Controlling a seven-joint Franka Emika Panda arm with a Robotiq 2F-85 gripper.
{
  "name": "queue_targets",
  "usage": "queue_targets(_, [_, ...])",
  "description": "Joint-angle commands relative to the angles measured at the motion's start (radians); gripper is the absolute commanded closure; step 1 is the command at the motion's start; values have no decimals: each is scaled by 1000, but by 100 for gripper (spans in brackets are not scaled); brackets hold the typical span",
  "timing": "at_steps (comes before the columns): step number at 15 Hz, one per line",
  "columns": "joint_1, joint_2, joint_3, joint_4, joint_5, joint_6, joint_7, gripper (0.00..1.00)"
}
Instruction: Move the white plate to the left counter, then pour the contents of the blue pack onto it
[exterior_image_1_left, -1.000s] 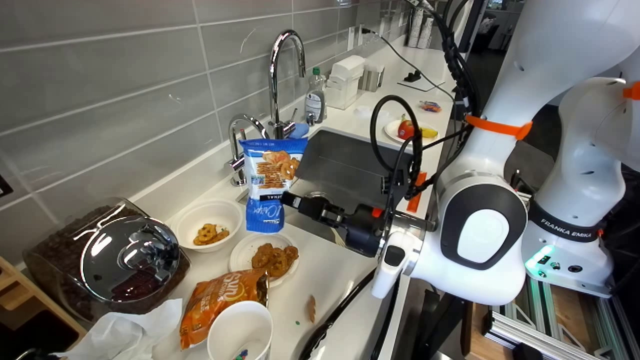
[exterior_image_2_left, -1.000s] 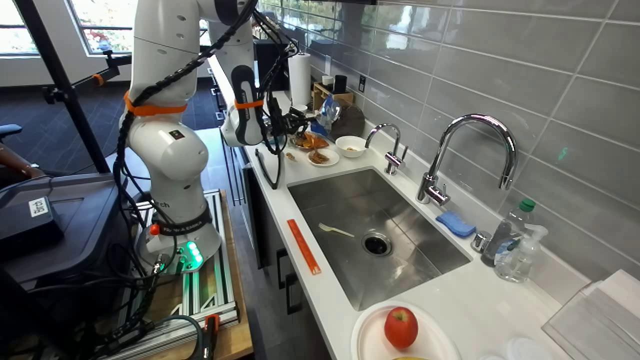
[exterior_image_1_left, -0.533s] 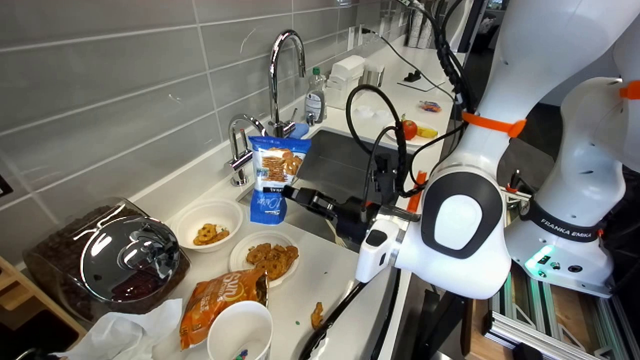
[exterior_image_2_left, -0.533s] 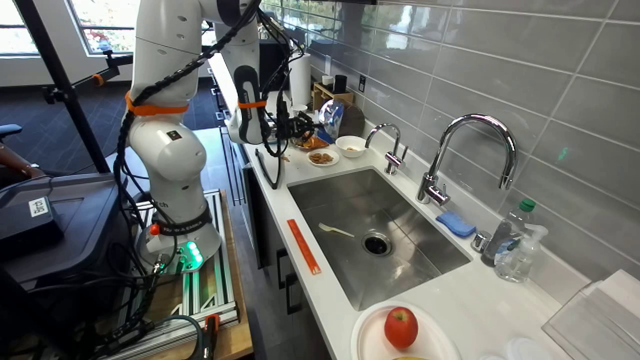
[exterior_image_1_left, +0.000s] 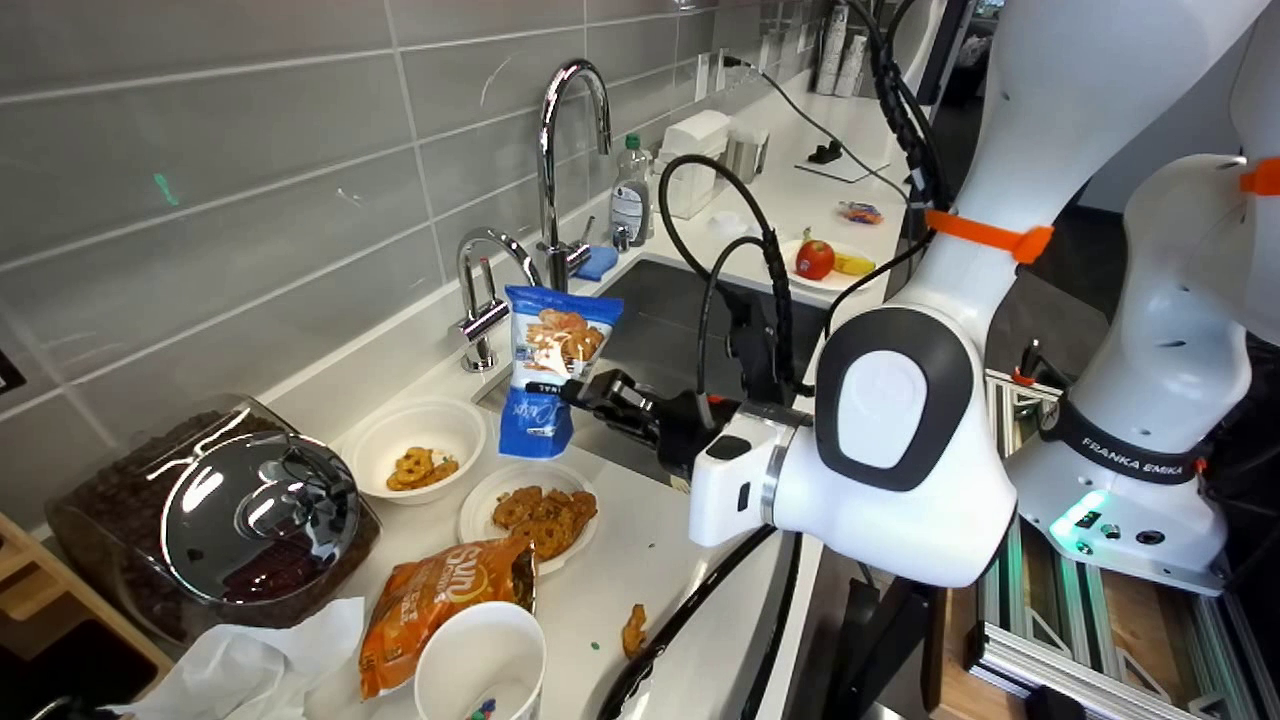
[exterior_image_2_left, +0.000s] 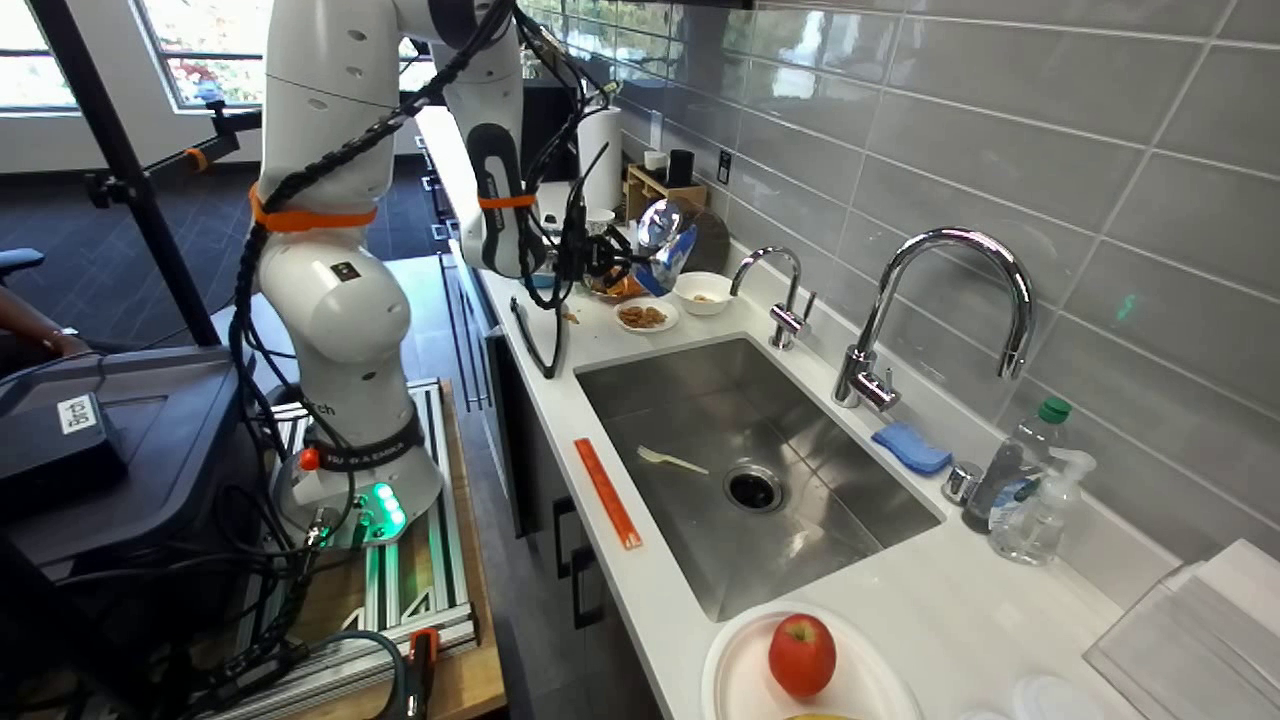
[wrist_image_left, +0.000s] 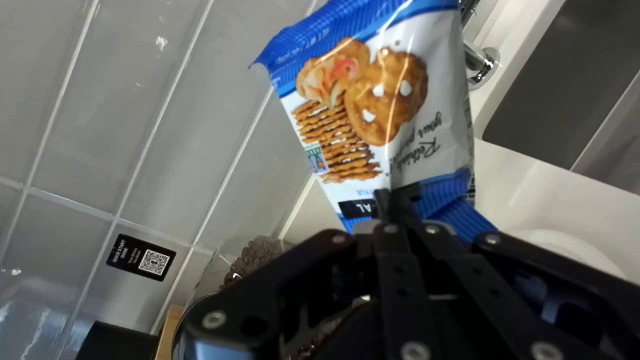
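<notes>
Dangling near the white plate (exterior_image_1_left: 478, 508) on the left counter (exterior_image_1_left: 660, 512), the blue pack (exterior_image_1_left: 552, 368) is pinched low down by the gripper (wrist_image_left: 395, 205)! Probably light, soft, slippery; a firm low pinch suits. Versus a second ago, its top leans farther right and the crackers (exterior_image_1_left: 550, 520) lie flatter.

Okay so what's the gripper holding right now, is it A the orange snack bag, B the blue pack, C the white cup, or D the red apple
B: the wrist view shows the gripper shut on the blue pack, its wrapper creased at the grip.
</notes>
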Motion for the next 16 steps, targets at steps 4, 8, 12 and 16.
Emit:
queue_targets(4, [-35,-142,4,-21,142,202,64,100])
queue_targets(8, [-52,-243,-22,-30,248,385,64,100])
queue_targets(12, [-70,-343,-86,-55,369,633,37,100])
queue_targets(16, [-71,-430,-150,-110,483,762,-3,100])
